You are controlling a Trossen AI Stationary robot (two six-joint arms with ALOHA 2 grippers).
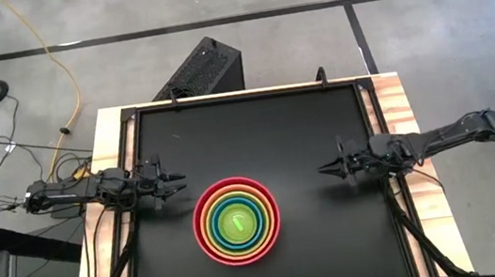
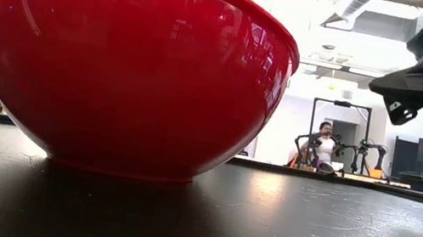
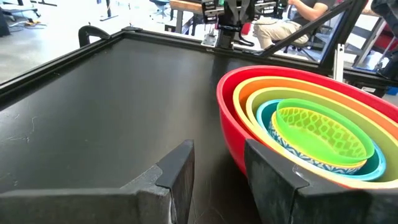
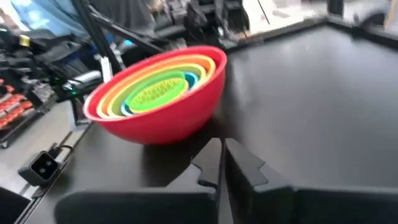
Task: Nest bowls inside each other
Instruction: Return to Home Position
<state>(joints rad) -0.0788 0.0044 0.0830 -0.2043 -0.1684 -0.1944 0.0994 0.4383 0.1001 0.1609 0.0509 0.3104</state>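
Note:
The bowls (image 1: 237,222) sit nested in one stack on the black table, a little nearer the near edge than the middle. The big red bowl (image 2: 118,60) is outermost and rests on its base. Inside it show orange, lime green and blue rims, with a bright green bowl (image 3: 317,127) innermost. My left gripper (image 1: 180,185) hovers open just left of the stack, pointing right, past its far side; in its wrist view (image 3: 217,155) nothing lies between the fingers. My right gripper (image 1: 322,169) hangs well to the right of the stack, its fingers together (image 4: 222,149) and holding nothing.
A raised black frame (image 1: 247,96) borders the table, with wooden strips outside it. A black box (image 1: 201,68) stands on the floor beyond the far edge. Bare black table lies between the stack and my right gripper. A person (image 2: 324,142) sits far back in the room.

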